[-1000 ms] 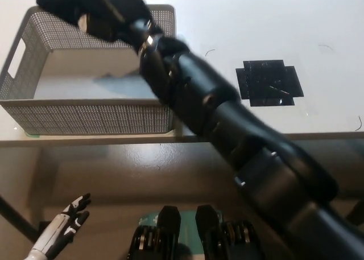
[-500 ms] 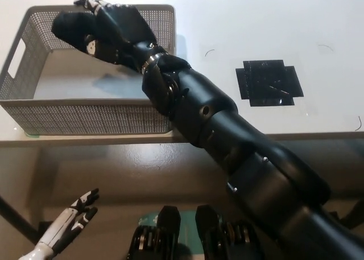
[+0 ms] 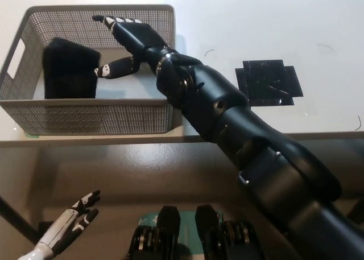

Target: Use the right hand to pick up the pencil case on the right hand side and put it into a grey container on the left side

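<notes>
A black pencil case (image 3: 70,69) lies inside the grey mesh container (image 3: 85,116) at the table's left, toward the container's left half. My black right hand (image 3: 126,41) hovers over the container's right half with its fingers spread, open and holding nothing, just right of the case. The right arm stretches diagonally from the bottom right across the table edge. My white left hand (image 3: 71,222) rests low at the lower left, below the table edge, fingers apart.
A black taped square (image 3: 268,82) marks the white table to the right of the arm. The table's front edge (image 3: 114,139) runs across the middle of the view.
The right hand has opened and let go of the pencil case, which now lies in the container. The hand has drawn slightly to the right. The left hand barely moved.
</notes>
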`<state>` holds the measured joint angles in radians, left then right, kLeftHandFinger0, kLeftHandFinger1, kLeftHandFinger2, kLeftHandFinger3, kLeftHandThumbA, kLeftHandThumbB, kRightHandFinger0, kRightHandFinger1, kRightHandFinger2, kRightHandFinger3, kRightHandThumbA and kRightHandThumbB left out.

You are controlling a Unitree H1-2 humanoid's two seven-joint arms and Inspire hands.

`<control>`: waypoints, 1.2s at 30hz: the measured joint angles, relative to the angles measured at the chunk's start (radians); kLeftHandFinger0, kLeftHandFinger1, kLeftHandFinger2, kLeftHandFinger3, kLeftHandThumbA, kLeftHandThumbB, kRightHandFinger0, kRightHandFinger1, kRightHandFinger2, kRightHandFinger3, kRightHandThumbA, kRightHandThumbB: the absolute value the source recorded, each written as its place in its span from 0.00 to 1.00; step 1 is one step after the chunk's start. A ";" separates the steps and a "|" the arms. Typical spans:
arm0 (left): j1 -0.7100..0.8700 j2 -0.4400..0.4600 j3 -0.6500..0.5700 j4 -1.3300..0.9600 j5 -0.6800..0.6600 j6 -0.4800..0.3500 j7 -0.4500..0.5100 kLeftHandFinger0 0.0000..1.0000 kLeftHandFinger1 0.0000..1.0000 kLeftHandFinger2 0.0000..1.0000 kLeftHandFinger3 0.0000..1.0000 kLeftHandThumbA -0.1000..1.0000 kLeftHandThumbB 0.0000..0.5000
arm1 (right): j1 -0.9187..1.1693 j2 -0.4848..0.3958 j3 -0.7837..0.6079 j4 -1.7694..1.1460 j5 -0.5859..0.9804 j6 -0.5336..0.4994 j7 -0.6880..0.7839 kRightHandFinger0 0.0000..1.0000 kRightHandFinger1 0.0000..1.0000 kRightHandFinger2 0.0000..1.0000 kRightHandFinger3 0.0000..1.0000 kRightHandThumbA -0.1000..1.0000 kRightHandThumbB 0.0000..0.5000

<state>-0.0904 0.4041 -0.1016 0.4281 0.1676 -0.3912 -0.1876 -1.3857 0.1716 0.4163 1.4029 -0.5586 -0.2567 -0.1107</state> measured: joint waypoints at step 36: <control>0.006 -0.006 0.000 0.008 0.021 0.006 -0.007 1.00 1.00 1.00 1.00 1.00 0.75 | 0.543 -0.211 -0.108 -0.896 0.114 0.071 0.195 1.00 1.00 1.00 1.00 1.00 0.99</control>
<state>-0.0844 0.3986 -0.1015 0.4362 0.1881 -0.3848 -0.1943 -0.8423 -0.0398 0.3087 0.5072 -0.4445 -0.1860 0.0843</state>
